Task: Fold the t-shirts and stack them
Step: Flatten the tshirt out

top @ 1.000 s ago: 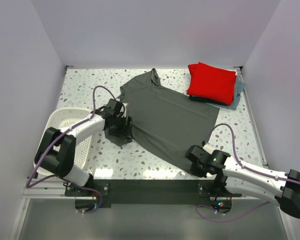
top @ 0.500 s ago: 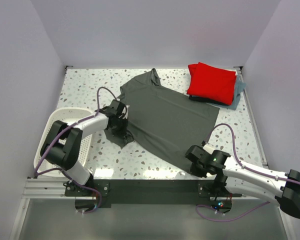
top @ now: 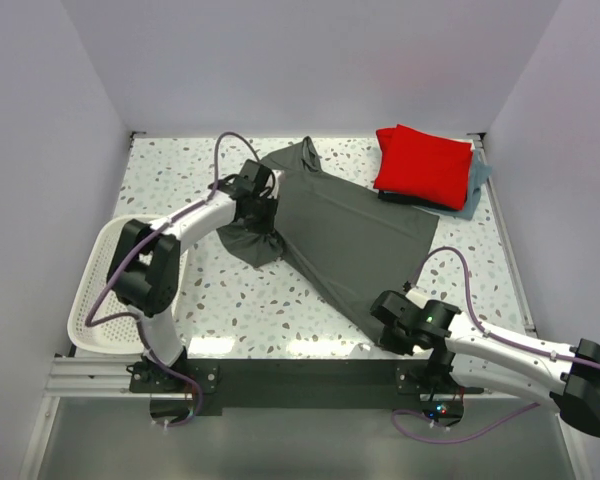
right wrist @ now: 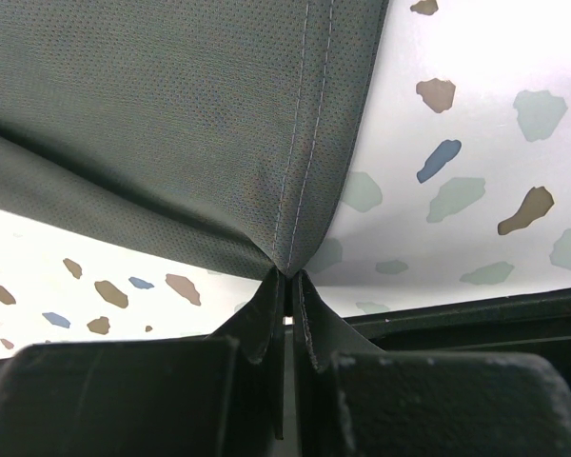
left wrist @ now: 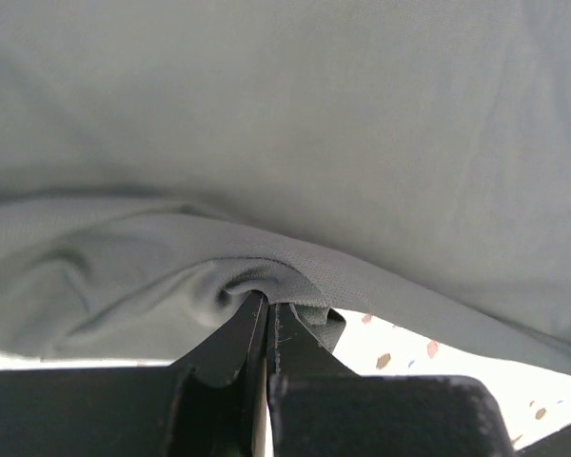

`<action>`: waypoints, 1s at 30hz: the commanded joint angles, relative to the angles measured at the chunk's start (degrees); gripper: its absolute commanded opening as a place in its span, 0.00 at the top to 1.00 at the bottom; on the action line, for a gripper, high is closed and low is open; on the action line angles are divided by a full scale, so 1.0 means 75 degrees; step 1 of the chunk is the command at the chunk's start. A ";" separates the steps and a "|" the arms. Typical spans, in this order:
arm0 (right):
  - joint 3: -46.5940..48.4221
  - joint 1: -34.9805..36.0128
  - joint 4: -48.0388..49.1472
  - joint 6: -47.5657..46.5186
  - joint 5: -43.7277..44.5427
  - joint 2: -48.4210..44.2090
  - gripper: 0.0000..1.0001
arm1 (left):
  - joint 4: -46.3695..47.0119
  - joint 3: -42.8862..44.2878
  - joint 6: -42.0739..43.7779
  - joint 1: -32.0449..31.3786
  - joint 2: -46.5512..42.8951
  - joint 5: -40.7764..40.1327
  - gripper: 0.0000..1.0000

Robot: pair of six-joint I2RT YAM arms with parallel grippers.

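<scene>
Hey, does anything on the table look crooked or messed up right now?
The dark grey t-shirt lies diagonally across the table, bunched into a crumpled fold at the sleeve where the left gripper pinches it. The right gripper pinches its near hem. Nothing else stands out.

The left gripper (left wrist: pixel 268 309) occupies the bottom centre, jaws closed together with no visible gap. Clamped between the jaw tips is a bunched fold of the dark grey t-shirt (left wrist: pixel 285 124). Above the gripper, the cloth fills almost the whole view. A rolled edge runs from the clamped fold out to the right, and soft creases spread to the left. Right of the gripper, below that edge, a strip of white speckled table (left wrist: pixel 409 345) is exposed.
</scene>
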 commanded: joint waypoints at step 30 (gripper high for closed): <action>0.0267 0.0015 0.0151 -0.0263 0.0315 0.0859 1.00 | 0.0488 -0.2500 -0.0480 -0.0090 -0.1740 -0.0090 0.34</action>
